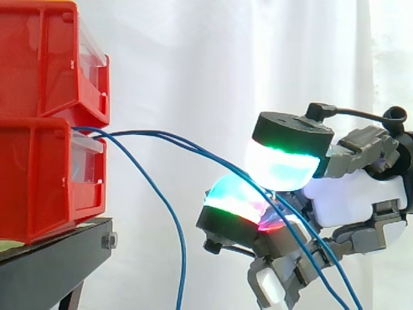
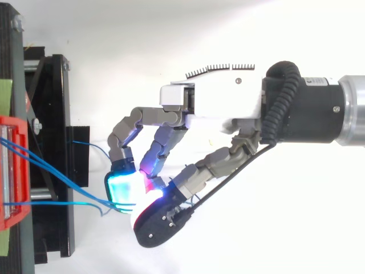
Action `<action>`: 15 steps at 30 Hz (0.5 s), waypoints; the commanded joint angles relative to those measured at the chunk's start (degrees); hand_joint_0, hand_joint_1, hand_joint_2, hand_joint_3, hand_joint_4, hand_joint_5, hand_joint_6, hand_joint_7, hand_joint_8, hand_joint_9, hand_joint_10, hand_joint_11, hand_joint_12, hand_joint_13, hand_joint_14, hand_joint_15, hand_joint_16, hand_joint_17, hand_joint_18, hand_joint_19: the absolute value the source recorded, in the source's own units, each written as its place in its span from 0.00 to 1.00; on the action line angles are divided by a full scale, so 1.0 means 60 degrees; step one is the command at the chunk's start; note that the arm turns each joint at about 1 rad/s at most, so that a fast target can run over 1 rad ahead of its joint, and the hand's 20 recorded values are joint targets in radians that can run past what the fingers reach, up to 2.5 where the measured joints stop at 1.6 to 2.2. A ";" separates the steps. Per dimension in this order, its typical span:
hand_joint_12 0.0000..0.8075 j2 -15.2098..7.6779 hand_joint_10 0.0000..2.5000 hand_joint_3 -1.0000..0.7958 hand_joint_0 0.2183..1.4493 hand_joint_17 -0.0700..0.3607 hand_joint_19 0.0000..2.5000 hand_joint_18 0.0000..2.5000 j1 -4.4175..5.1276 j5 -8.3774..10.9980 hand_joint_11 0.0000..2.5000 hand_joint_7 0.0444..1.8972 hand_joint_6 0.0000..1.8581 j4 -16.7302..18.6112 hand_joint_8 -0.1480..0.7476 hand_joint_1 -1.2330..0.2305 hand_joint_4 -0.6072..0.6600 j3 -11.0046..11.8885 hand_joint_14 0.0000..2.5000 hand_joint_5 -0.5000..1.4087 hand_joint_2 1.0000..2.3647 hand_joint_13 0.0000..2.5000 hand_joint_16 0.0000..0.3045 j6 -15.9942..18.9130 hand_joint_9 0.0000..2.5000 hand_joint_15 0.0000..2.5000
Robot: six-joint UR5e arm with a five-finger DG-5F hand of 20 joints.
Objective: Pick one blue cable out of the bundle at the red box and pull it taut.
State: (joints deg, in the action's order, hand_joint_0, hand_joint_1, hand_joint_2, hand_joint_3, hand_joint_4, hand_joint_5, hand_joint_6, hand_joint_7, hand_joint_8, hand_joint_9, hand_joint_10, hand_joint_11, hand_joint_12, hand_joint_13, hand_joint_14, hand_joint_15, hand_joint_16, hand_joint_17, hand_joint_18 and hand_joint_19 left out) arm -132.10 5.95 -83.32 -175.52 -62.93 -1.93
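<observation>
1. The white curtain hangs behind everything I am working at.
2. Two red bins stand stacked at the left of the side view, the upper red bin directly on the lower red bin, both with their open fronts facing me.
3. The black bench carries the stack; from above its dark frame juts out past the bins toward me.
4. My robot hand reaches in from the right with its fingers curled toward the bins and well apart from them. It is pinching the blue cables.
5. Two of my fingertips are pressed close together. The upper pad glows white, cyan and green; the lower pad shows cyan, green and red.
6. The blue cables come out at the front of the bins, where the upper one meets the lower. They run in a shallow arc across the open gap and pass between those two pads. From above they run from the red bin to my cyan pad.
7. Past the pinch, the cables drop down and leave the lower edge of the side view.
8. One more blue strand falls away steeply just beyond the bins and hangs slack, clear of my robot hand.
</observation>
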 commanded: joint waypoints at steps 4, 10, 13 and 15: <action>0.46 0.0000 0.00 0.30 0.40 0.41 0.19 0.28 0.0004 0.0000 0.50 0.57 0.50 0.0000 0.54 0.27 0.54 0.0000 0.01 0.17 0.00 0.35 0.16 0.0000 0.42 0.24; 0.46 0.0000 0.00 0.33 0.36 0.42 0.21 0.28 0.0019 0.0029 0.50 0.57 0.49 0.0000 0.53 0.32 0.54 0.0000 0.01 0.17 0.01 0.35 0.16 0.0000 0.43 0.25; 0.46 0.0000 0.00 0.34 0.35 0.42 0.22 0.28 0.0019 0.0029 0.51 0.57 0.49 0.0015 0.53 0.33 0.53 0.0000 0.01 0.18 0.01 0.35 0.16 0.0000 0.43 0.25; 0.46 0.0000 0.00 0.35 0.34 0.42 0.22 0.28 0.0019 0.0029 0.50 0.58 0.49 0.0015 0.53 0.34 0.53 0.0000 0.01 0.18 0.01 0.35 0.16 0.0000 0.43 0.25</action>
State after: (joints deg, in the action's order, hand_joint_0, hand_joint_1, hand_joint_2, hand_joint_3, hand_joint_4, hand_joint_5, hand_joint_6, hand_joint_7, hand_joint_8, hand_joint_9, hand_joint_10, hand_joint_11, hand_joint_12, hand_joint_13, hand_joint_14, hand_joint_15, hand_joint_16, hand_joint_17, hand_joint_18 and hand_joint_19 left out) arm -132.09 6.05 -83.15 -175.45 -62.93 -1.93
